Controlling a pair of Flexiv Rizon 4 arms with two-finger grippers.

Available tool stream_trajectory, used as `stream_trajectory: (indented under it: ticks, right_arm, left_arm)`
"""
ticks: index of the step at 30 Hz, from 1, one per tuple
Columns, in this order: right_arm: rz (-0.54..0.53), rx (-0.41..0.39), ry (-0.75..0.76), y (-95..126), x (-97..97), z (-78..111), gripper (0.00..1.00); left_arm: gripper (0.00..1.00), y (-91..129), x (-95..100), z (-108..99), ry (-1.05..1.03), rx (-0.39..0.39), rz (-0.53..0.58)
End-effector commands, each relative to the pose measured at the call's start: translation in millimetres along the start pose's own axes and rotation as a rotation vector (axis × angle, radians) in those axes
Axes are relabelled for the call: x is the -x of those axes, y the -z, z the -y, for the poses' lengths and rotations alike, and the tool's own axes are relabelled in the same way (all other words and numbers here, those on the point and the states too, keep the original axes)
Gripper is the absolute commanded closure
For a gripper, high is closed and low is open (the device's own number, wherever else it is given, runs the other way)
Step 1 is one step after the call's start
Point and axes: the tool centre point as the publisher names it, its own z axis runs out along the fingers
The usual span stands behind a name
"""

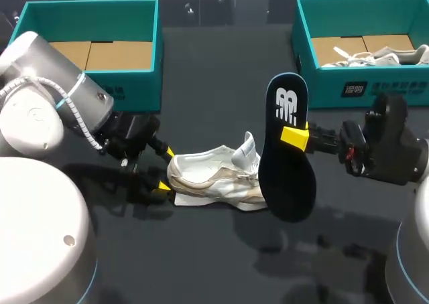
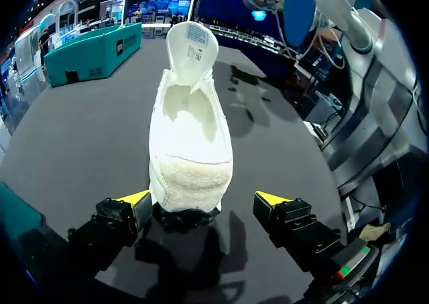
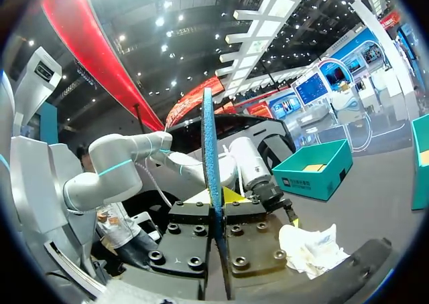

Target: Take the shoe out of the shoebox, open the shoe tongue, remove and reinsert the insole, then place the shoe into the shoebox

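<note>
Clamping the insole (image 1: 287, 163), right tool (image 1: 295, 135) hangs beside shoe (image 1: 208, 177); left tool (image 1: 164, 170) spread at heel.

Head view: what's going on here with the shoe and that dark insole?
The right gripper is shut on the dark insole, holding it upright by the front of the white shoe. The shoe lies on the table with its tongue lifted, and the left gripper sits open around its heel. The insole is out and not yet back in.
</note>
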Motion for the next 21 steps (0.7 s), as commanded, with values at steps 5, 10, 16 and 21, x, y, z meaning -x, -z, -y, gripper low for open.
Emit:
stream_trajectory:
  ticks: [5, 10, 16, 21]
  right_arm:
    - [0.058, -0.001, 0.000, 0, -8.4, -0.7, 1.00]
    - [0.058, -0.001, 0.000, 0, -8.4, -0.7, 1.00]
    - [0.058, -0.001, 0.000, 0, -8.4, -0.7, 1.00]
    - [0.058, -0.001, 0.000, 0, -8.4, -0.7, 1.00]
  left_arm:
    - [0.00, 16, -6.9, 15, 0.022, 0.224, 0.033]
    - [0.00, 16, -6.9, 15, 0.022, 0.224, 0.033]
    - [0.00, 17, -6.0, 21, -0.003, 0.296, 0.035]
    - [0.00, 15, -5.0, 33, -0.009, 0.400, 0.065]
